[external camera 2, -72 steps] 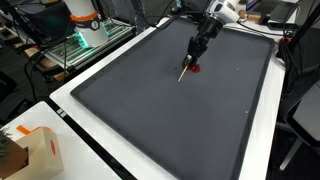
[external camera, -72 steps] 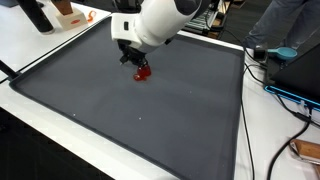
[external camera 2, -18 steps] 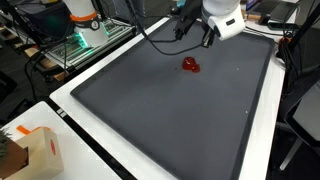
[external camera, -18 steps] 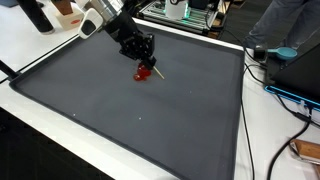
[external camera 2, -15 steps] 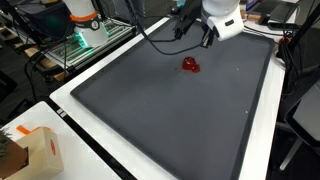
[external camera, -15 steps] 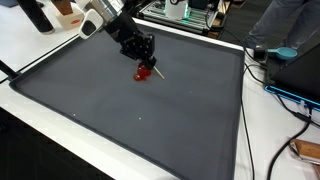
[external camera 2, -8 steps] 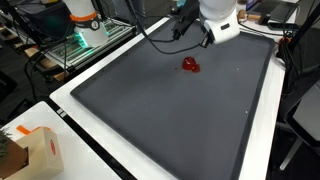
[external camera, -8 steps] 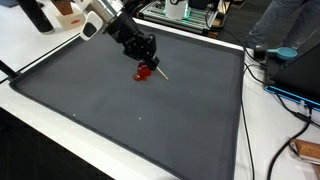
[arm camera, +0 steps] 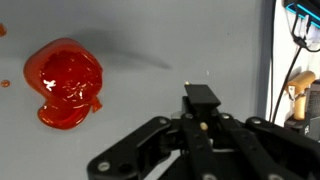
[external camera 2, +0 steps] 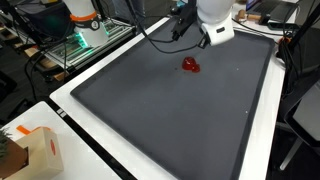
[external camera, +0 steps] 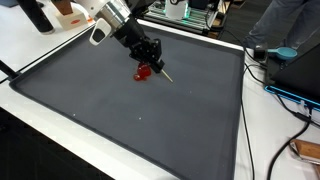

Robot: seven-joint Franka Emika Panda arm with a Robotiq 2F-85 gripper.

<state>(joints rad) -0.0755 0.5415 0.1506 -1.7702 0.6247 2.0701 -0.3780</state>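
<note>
A glossy red blob (external camera: pixel 144 72) (external camera 2: pixel 190 65) lies on the dark grey mat (external camera: pixel 150 120) (external camera 2: pixel 160 110), towards its far side. In the wrist view the red blob (arm camera: pixel 65 82) sits at the upper left, with tiny red spots beside it. My gripper (external camera: pixel 151 56) (external camera 2: pixel 205 40) hovers well above and beside the blob, apart from it. In the wrist view the gripper (arm camera: pixel 200 100) has its jaws shut. A thin pale stick (external camera: pixel 163 74) pokes out of it, slanting down towards the mat next to the blob.
The mat lies on a white table (external camera: pixel 40 50) with a raised rim. A cardboard box (external camera 2: pixel 25 150) stands at a near corner. Cables (external camera: pixel 285 95) and a person in blue (external camera: pixel 285 25) are beside the table. Equipment (external camera 2: pixel 85 25) stands behind it.
The arm has turned and shifted clearly, carrying the stick sideways past the blob. The red blob has not moved. The jaws stay shut.
</note>
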